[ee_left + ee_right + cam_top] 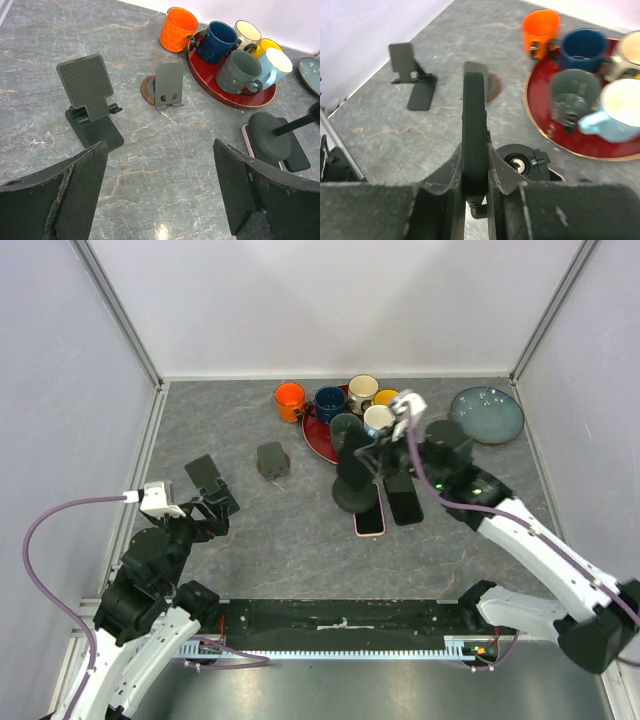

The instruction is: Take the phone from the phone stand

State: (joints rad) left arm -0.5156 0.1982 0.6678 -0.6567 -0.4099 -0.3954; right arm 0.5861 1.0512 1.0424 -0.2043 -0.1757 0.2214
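Note:
A black phone stands edge-on to the right wrist camera, on a black stand with a round base. My right gripper is shut on the phone's lower part, one finger on each face. In the top view the phone and right gripper are above the round base, at the table's middle right. My left gripper is open and empty over bare table at the left.
A pink-cased phone and a black phone lie flat by the round base. An empty black folding stand and a small grey stand sit to the left. A red tray holds several mugs; a blue-grey plate sits at back right.

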